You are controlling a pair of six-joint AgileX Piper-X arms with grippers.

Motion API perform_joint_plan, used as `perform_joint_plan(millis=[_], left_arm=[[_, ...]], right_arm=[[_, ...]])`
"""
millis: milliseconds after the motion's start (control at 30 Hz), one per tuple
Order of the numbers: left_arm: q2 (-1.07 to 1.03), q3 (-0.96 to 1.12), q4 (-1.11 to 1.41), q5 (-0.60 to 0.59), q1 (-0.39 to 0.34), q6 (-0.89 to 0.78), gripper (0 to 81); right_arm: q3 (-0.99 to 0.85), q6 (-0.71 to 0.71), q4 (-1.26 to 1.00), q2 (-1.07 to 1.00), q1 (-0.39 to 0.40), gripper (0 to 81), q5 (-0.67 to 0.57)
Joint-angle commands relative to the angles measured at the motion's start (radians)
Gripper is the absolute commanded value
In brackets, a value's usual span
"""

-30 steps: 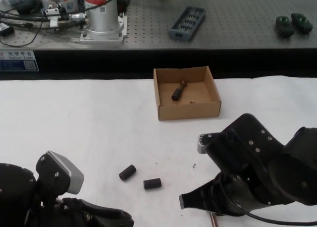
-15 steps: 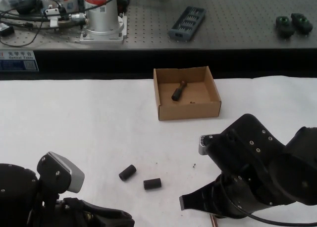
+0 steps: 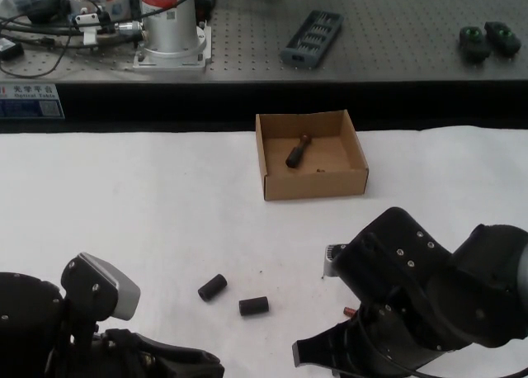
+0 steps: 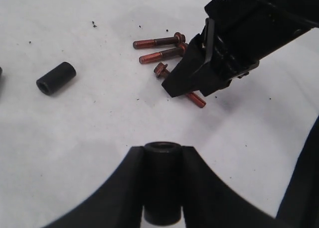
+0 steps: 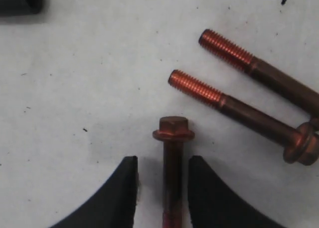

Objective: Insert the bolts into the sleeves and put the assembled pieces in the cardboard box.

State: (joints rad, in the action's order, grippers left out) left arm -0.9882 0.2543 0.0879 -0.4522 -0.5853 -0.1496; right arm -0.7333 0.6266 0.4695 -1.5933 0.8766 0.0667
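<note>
White sheet [image 3: 124, 205] on near table. Perforated table [image 3: 396, 56] behind: cables [image 3: 49, 23] at 10, silver cylinder [image 3: 169, 15] at 11, grey rack [image 3: 312, 37] at 12, two dark knobs [image 3: 489, 41] at 2.

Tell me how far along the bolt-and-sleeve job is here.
Done: one assembled piece lies in the cardboard box. In hand: the left gripper holds a sleeve; the right gripper straddles a bolt, open. Left: two more bolts and two loose sleeves.
</note>
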Motion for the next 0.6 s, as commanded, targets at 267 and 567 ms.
perform_joint_plan(millis=[267, 567], left_arm=[[0.001, 0.004, 0.026, -0.009, -0.004, -0.008, 0.6], [0.001, 0.032, 0.026, -0.009, -0.004, -0.008, 0.6]], right_arm=[[-0.001, 0.002, 0.022, -0.002, -0.002, 14.7, 0.042], [-0.001, -0.066, 0.068, -0.002, -0.002, 7.0, 0.093]])
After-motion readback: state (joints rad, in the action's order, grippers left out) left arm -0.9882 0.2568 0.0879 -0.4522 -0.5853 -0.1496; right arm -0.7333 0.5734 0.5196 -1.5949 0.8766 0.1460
